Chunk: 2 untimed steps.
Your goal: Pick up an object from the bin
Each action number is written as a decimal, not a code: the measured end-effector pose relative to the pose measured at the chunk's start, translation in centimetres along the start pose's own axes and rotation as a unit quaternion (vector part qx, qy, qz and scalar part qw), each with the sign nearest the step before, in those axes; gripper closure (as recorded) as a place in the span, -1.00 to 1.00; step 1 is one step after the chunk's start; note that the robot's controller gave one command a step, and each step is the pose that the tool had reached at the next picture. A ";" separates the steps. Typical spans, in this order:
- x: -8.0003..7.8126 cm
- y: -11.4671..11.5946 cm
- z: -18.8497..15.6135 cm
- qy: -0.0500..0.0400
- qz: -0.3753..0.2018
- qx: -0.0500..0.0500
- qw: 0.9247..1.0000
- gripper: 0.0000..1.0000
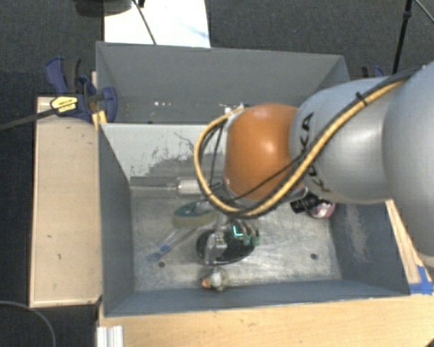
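In the bin [119, 223], gripper [218, 246] hovers; black rounded object [239, 249] just beneath.

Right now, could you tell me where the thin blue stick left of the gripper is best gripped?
Probably at mid-length of the blue stick, from straight above, closing across its width: it lies flat and slanted on the bin floor, bare metal either side.
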<state>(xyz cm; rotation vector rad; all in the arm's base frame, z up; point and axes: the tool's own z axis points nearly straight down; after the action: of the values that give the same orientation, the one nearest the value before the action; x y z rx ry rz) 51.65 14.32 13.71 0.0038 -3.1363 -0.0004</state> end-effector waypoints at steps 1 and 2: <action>-0.2 -3.5 4.0 -0.010 -0.067 -0.002 0.998 -1.00; -0.4 -6.9 3.5 -0.006 -0.071 0.000 0.997 -1.00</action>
<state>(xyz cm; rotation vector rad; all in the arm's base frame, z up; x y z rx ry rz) 52.09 7.46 10.18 0.2276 -3.1399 -0.0017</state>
